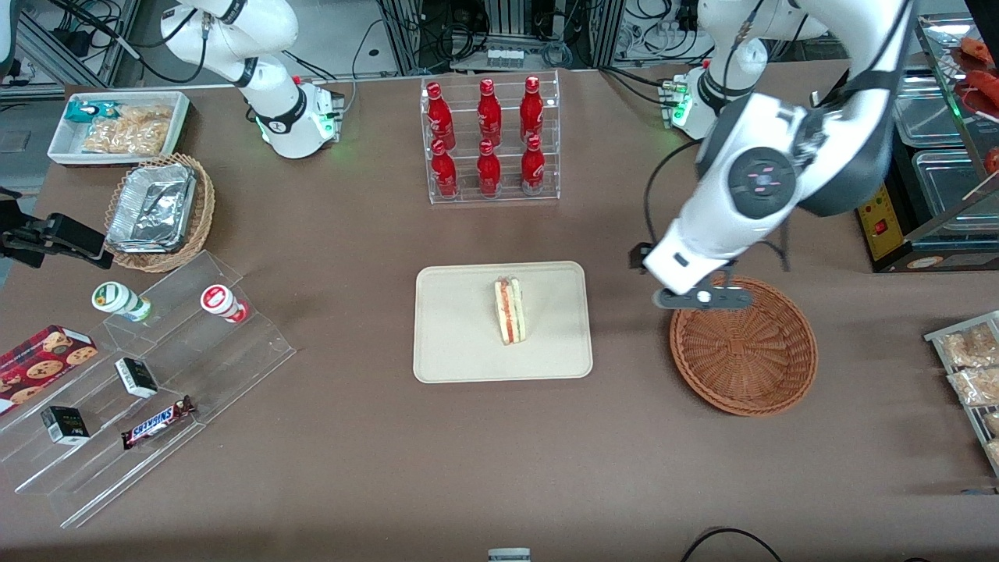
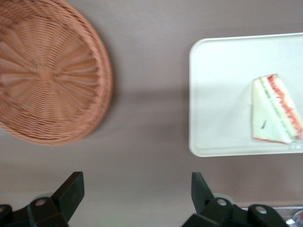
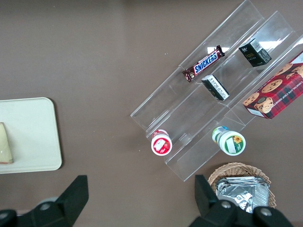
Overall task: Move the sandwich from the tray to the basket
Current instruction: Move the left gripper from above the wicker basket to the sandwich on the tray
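In the front view your gripper (image 1: 704, 297) hangs near the wicker basket (image 1: 741, 359), hiding part of its rim; the sandwich (image 1: 511, 311) lies on the cream tray (image 1: 453, 328), beside that basket; red bottles (image 1: 490, 113) stand farther from the camera than the tray. Your left wrist view reveals fingers (image 2: 71, 194) the front view hides; they are released, spread apart. Your right wrist view shows a yellow flower on the green-and-white tub (image 3: 229, 142); a candy bar (image 3: 204, 64) rests on the clear rack (image 3: 189, 153), toward the end away from the parked arm.
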Robot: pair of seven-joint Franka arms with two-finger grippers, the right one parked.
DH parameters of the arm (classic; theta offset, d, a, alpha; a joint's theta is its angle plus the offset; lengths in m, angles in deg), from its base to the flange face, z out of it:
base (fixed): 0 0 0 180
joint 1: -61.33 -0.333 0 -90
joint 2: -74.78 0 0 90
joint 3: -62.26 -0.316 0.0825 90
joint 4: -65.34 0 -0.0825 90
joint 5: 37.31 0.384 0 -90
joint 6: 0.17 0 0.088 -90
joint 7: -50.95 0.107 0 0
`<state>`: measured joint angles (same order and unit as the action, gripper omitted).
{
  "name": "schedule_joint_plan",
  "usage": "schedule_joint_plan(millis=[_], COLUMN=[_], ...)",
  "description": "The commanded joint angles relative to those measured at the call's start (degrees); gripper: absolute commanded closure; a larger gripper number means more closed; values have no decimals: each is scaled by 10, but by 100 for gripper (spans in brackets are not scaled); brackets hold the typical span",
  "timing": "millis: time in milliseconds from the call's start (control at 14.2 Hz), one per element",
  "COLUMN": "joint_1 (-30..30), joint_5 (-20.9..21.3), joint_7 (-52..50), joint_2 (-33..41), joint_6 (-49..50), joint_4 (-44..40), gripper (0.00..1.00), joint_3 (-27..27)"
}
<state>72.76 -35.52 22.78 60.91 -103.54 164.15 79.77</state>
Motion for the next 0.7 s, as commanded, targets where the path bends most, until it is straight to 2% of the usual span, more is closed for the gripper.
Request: schedule_joint_plan(millis=[0, 140, 351, 632], joint_1=[46, 74, 102, 176], joint_5=[48, 81, 74, 86], joint_7=[-87, -150, -181, -314], joint_2=[-43, -70, -104, -159], joint_6=[-8, -10, -46, -150], joint_4=[-33, -48, -63, -85], gripper=[0, 0, 0, 0], joint_3=[-8, -7, -6, -8])
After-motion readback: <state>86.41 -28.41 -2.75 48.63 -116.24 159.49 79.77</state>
